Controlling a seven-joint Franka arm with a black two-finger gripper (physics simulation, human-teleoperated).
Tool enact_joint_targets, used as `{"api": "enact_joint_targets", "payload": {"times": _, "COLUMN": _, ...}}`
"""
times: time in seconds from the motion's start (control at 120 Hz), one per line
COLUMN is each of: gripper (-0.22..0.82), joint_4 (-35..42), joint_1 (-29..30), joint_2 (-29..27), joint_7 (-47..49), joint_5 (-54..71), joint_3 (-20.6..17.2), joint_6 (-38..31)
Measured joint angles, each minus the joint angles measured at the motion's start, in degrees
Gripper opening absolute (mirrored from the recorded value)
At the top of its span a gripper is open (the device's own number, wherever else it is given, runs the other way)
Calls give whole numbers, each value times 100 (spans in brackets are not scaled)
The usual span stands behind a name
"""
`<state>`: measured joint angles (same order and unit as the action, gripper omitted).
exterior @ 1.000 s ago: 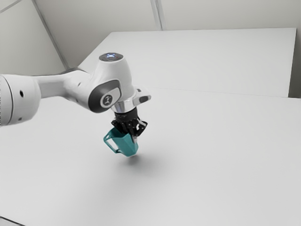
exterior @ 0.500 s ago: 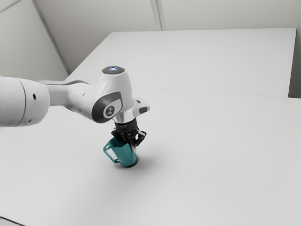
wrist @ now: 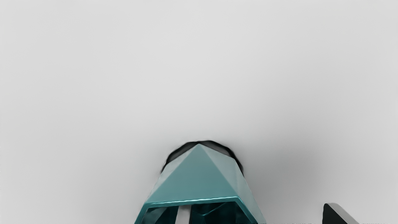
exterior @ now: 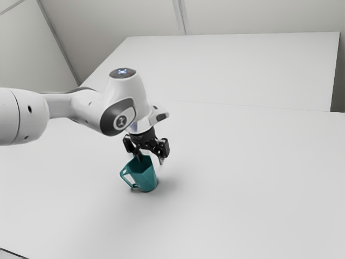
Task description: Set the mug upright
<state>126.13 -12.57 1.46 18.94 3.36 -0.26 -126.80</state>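
Just above the mug, my gripper (exterior: 150, 158) stands open in the exterior view. Beneath it the teal faceted mug (exterior: 144, 177) rests with its base on the table, mouth up, standing upright, its handle pointing to the exterior view's left. In the wrist view the mug (wrist: 196, 180) shows its side and rim. The gripper (wrist: 255, 217) has its fingers wide apart there: one reaches into the mug's mouth, the other is outside, away from the wall. Part of the mouth is cut off in the wrist view.
The white table (exterior: 242, 189) extends around the mug. A pale wall (exterior: 259, 16) stands behind it, and a dark-edged corner of something (exterior: 13, 253) lies at the exterior view's lower left.
The mug was lowered from the air onto the table with the gripper around its wall. Since then the fingers have opened and my hand has risen and tilted a little.
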Motion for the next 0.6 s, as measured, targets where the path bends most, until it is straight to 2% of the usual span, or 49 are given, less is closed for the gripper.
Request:
{"api": "enact_joint_targets", "payload": {"times": 0.225, "gripper": 55, "joint_4": -324, "joint_1": -3, "joint_2": -307, "joint_7": -52, "joint_5": -4, "joint_3": -8, "joint_6": 77}}
{"api": "enact_joint_targets", "payload": {"times": 0.6, "gripper": 59, "joint_4": -2069, "joint_1": -36, "joint_2": -320, "joint_7": -404, "joint_5": 239, "joint_3": 11, "joint_6": 1393}}
